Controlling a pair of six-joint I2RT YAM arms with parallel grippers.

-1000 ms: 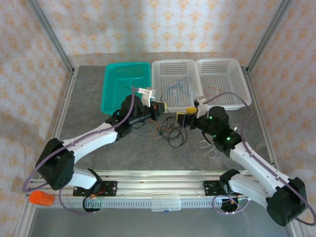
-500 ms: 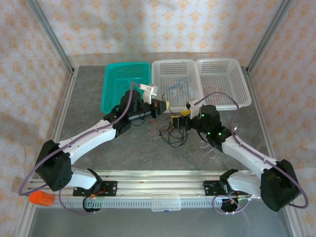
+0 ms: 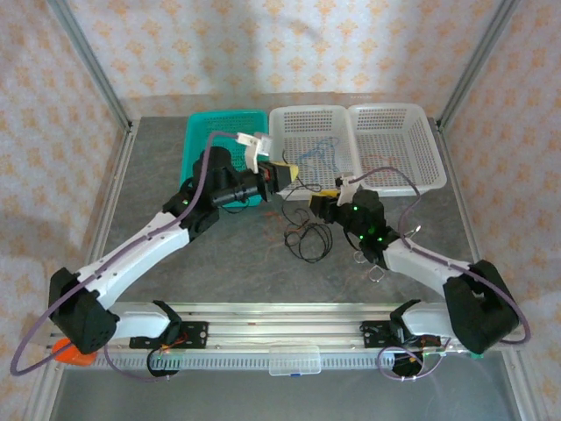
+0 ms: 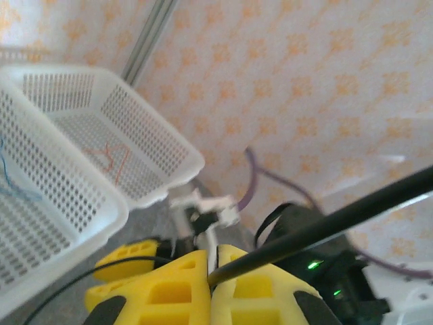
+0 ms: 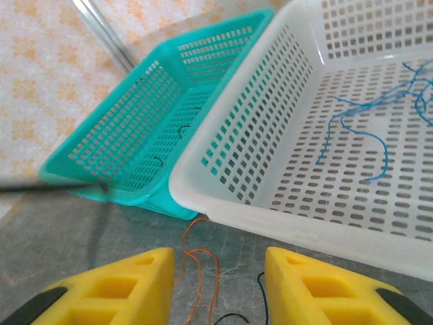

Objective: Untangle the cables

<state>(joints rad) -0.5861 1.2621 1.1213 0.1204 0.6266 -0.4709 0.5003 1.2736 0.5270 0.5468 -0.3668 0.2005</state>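
The black cable [image 4: 325,229] is pinched in the tightly closed left pincer [image 4: 212,261]. An orange cable [image 5: 185,238] lies on the bench [image 5: 67,230] below the empty, parted right pincer [image 5: 220,261]. A blue cable [image 3: 317,153] sits in the white basket [image 5: 230,135] ahead.

We see the left tool [image 4: 213,265] clamped on a black cable [image 4: 325,227]; a red-orange cable [image 4: 111,156] lies in the white basket [image 4: 157,130].
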